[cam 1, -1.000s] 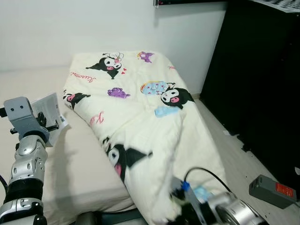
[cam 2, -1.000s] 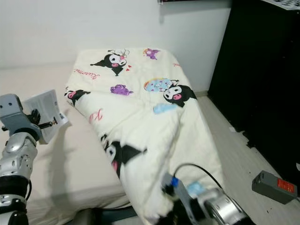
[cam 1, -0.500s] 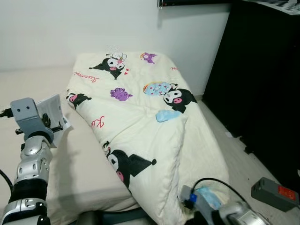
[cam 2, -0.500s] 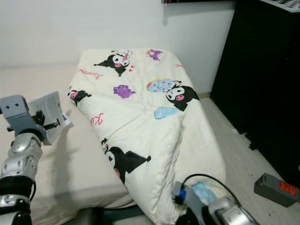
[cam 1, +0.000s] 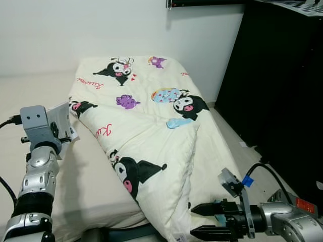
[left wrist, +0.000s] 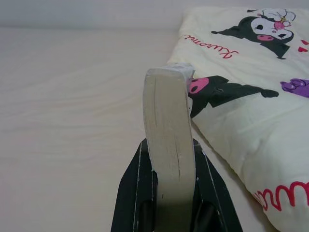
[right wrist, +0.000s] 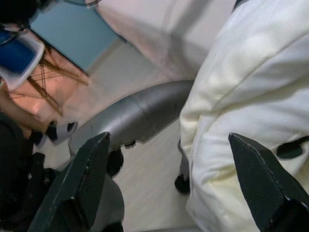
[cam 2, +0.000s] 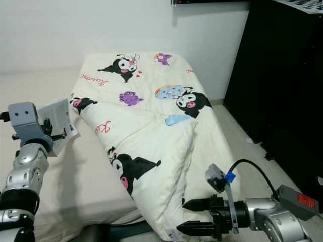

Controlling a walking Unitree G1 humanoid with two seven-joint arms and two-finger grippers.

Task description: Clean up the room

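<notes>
A cream quilt [cam 1: 151, 131] printed with black cartoon figures lies bunched along the right side of the mattress [cam 1: 86, 176]. My left gripper [cam 1: 52, 134] is raised over the mattress's left part, shut on a pale paperback book [cam 1: 63, 117]. In the left wrist view the book's page edge [left wrist: 169, 140] stands between the two black fingers. Low at the bed's near right corner, my right gripper [cam 2: 191, 216] is open, fingertips just off the quilt's hanging corner. The right wrist view shows that quilt corner [right wrist: 241, 87] between the wide-apart fingers [right wrist: 87, 179].
A tall black wardrobe [cam 1: 277, 75] lines the right side. A grey box with a red label [cam 2: 297, 199] lies on the floor strip beside the bed. A white wall stands behind the bed. A blue chair with wooden legs [right wrist: 19, 58] appears in the right wrist view.
My right gripper has come out of the quilt's lower corner and now stands open beside it. The quilt corner has dropped and settled. The left arm and book have barely moved.
</notes>
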